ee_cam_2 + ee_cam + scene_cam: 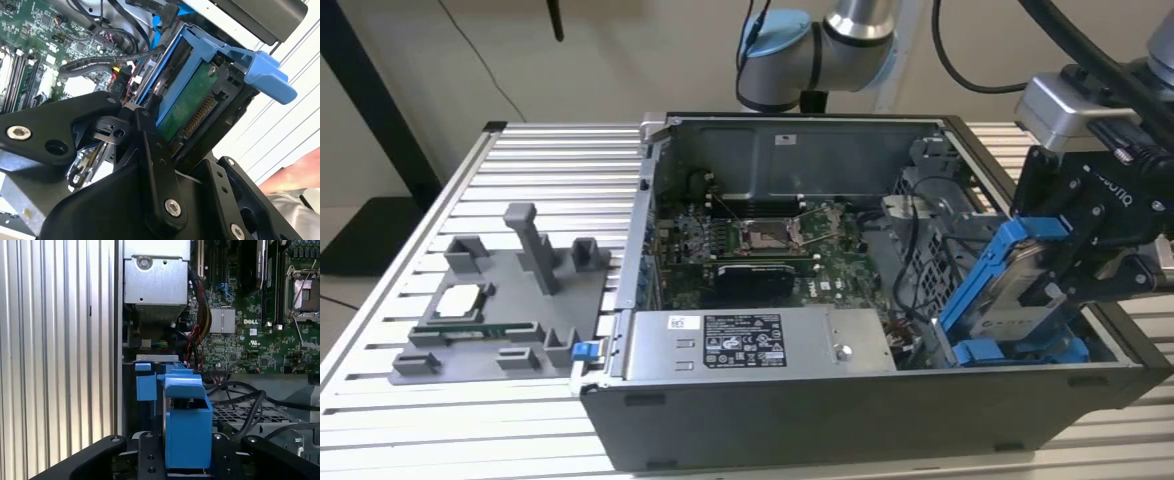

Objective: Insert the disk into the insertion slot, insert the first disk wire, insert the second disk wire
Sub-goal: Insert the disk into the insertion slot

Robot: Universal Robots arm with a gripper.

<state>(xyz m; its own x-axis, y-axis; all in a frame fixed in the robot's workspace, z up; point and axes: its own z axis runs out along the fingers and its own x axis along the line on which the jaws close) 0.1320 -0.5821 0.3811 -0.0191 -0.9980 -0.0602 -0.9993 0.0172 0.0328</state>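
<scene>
Pincer: the black linkage sits closest to the lens in both wrist views. The pincer (184, 446) is clamped narrow on the disk, with one finger on each broad face.
Disk: the disk (998, 288) is a silver body in a bright blue carrier. It is held on edge and leaning over the corner of the case on the exterior view's right. The second wrist view shows its green board and connector row, with a blue latch tab jutting from the end.
Insertion slot: the insertion slot (235, 412) is a grey cage with a perforated wall, just beside the held disk on the motherboard side. I cannot tell how far the disk's lower end has entered it.
Other blue carrier: the other blue carrier (147, 386) sits low in the case, near the disk's lower end.
Cables: black cables (251, 402) loop across the perforated wall, loose, with no plug seen on the disk's connector.
Power-supply box: the power-supply box (747, 345) is grey and labelled, lying along the near wall of the case.
Motherboard: the motherboard (761, 240) is green and lies flat on the case floor with its socket exposed.
Computer case: the computer case (854, 425) lies on its side with the panel off, resting on the worktop.
Worktop: the worktop (520, 150) is slatted aluminium.
Grey fixture: the grey fixture (507, 300) stands right beside the case on the exterior view's left, carrying a chip and a memory stick.
</scene>
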